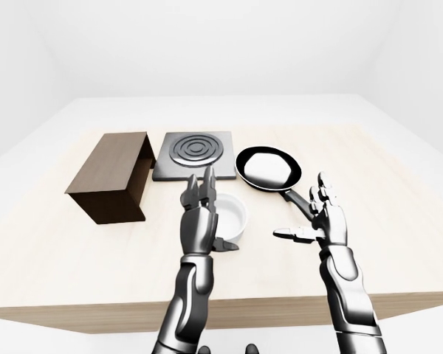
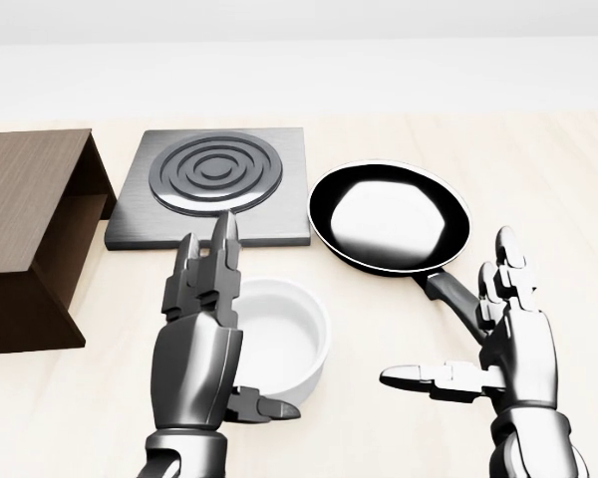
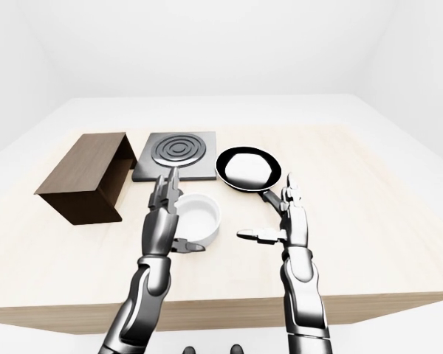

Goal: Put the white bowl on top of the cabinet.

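Observation:
The white bowl (image 2: 284,334) stands upright on the light wooden table, low in the middle of the head view. My left hand (image 2: 251,329) is open at the bowl's left side. Its fingers (image 2: 211,261) point straight up and hide the left rim, and its thumb (image 2: 267,406) reaches across below the bowl's near edge. To the right of the bowl my right hand (image 2: 447,311) is open and apart from it, thumb pointing left. The dark brown cabinet (image 2: 25,204) lies at the left edge, its open side facing right.
A grey stove plate (image 2: 214,184) with ring burners lies above the bowl. A black frying pan (image 2: 389,214) sits to its right, its handle (image 2: 448,294) running down toward my right hand. The table's near edge (image 1: 280,304) shows in the left-eye view.

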You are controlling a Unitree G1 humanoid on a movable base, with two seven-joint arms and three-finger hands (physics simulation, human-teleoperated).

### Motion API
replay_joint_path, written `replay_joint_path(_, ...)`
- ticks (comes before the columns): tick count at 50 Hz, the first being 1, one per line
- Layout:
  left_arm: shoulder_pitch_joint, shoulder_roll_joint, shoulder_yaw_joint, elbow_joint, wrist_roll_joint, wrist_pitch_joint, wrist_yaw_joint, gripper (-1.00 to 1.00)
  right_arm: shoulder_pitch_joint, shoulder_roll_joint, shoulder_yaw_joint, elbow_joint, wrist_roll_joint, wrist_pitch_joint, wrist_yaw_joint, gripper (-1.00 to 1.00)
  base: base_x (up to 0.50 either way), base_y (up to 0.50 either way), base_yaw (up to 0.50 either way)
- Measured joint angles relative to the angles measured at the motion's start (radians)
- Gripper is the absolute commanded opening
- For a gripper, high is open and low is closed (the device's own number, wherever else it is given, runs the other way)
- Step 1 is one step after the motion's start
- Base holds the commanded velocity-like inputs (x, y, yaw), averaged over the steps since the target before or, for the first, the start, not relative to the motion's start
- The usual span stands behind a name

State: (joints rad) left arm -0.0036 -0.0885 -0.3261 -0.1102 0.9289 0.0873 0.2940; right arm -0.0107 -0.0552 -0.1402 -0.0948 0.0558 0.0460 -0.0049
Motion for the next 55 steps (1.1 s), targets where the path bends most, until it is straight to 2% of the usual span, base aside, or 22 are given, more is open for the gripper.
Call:
replay_joint_path(25,-0.108,-0.013,0.063,0.242,0.055,0.000,0.047,1.00,-0.004,0.000,0.001,0.008,0.001,-0.002,-0.002,1.00,0.00,0.00,0.00)
replay_joint_path(45,-0.147,-0.023,0.050,0.473,0.140,0.000,0.024,1.00,-0.011,-0.004,-0.005,0.010,0.009,0.005,-0.004,1.00,0.00,0.00,0.00)
replay_joint_path(55,-0.171,-0.028,0.060,0.525,0.180,0.000,0.022,1.00,-0.011,-0.005,-0.006,0.008,0.010,0.007,-0.004,1.00,0.00,0.00,0.00)
